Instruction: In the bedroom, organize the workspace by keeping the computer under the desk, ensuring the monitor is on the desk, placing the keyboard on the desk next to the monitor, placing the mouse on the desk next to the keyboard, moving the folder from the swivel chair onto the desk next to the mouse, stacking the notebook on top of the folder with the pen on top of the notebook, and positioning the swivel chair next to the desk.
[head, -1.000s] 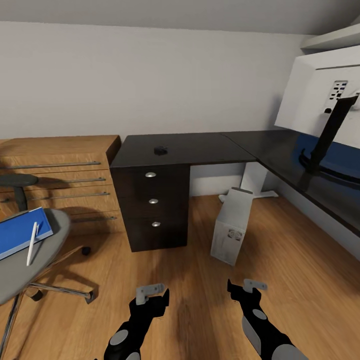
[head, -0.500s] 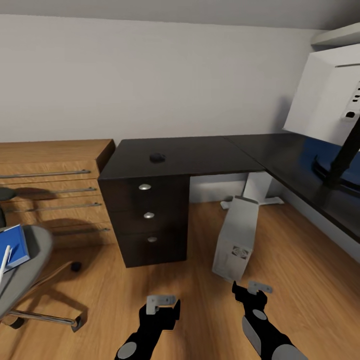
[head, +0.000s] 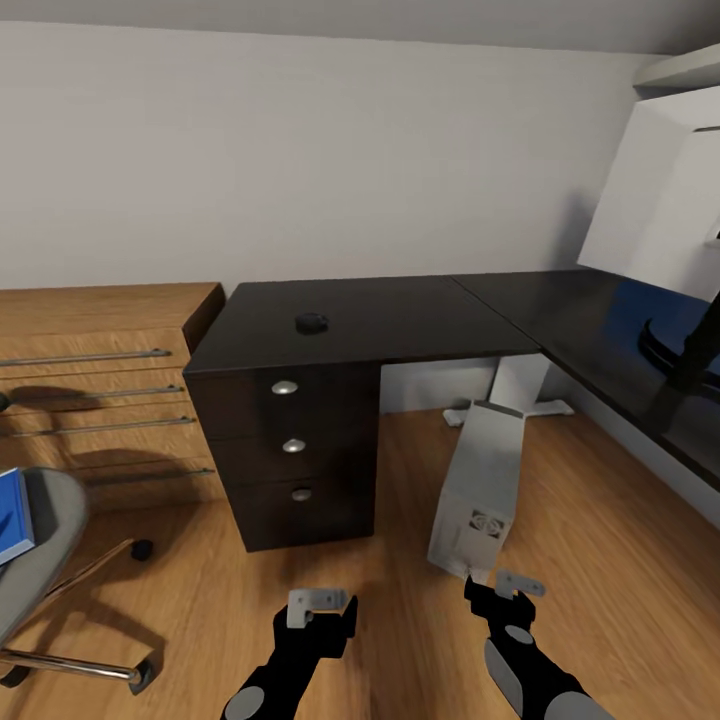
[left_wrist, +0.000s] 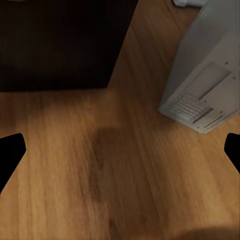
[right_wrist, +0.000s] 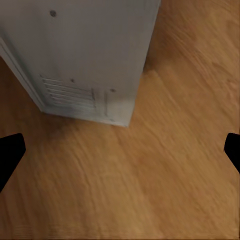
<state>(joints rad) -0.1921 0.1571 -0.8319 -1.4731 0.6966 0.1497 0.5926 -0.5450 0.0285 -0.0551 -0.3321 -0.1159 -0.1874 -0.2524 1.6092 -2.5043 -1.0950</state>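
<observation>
Computer (head: 480, 485) nearer than before

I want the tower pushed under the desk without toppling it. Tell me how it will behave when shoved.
The computer is tall and narrow and stands upright, so a high push would probably tip it. Its flat base on the smooth wooden floor should slide if pushed low. Its boxy panels look rigid, so they likely won't flex against an open hand.

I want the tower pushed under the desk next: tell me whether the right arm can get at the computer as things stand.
Probably yes: the right gripper, open, hangs just before the computer on the floor, with nothing between them.
</observation>
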